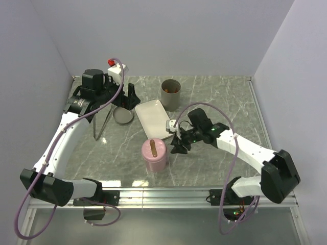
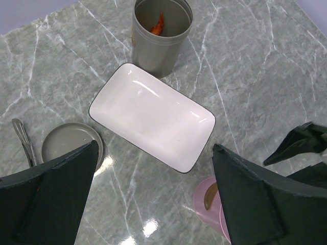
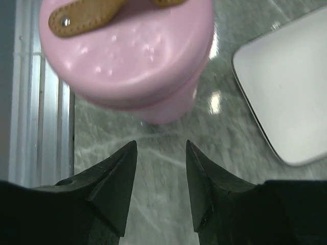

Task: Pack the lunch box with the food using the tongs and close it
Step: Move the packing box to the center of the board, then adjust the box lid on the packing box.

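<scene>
Standing lidless, grey cylindrical lunch box (image 2: pixel 156 51), glossy orange food (image 2: pixel 158 23) inside.

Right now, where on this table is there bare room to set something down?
The widest bare marble lies right of the grey canister, beyond the right arm, out to the wall. A smaller patch lies between the pink canister and the left arm. Mid-table is crowded: tongs, lid, tray, both canisters.

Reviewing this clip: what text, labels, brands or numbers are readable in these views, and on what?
None readable: no print shows on the lunch box, its lid, the white tray or the pink canister.
An orange mark on the lunch box's side: too blurred to read.
</scene>
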You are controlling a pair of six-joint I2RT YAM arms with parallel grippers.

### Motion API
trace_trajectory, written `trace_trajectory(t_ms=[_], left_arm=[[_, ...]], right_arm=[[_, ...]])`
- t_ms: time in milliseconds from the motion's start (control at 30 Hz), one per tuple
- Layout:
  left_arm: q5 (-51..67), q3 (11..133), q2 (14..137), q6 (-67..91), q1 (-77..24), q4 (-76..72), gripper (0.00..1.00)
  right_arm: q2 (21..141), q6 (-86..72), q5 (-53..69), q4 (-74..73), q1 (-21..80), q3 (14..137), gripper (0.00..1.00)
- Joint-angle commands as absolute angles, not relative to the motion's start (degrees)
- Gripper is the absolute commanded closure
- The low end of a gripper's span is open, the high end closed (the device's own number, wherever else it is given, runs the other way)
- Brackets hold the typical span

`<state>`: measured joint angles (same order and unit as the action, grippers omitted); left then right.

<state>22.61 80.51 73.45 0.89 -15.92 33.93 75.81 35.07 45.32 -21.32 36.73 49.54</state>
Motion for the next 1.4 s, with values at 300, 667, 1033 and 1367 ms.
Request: trace_trajectory(t_ms=[300,667,1033,1367], left_arm=[[32.1,82.2,75.1,9.8,-9.4,31.5,0.01],[34.6,81.8,77.5,11.0,-6.9,32.7,0.01],[36.8,81.3,78.6,13.2,-5.1,31.5,0.00],[37.2,81.1,79.3,12.9,-3.8,32.4,0.01]], right_arm=[[75.8,24.7,32.8,-41.6,37.2,73.9,0.57],[78.7,19.5,17.8,-42.3,52.8,79.9,0.55],[83.8,17.1,14.5,-43.4,56.9,79.5,0.51],[85.3,18.1,12.5,-41.8,59.9,74.2,0.49]])
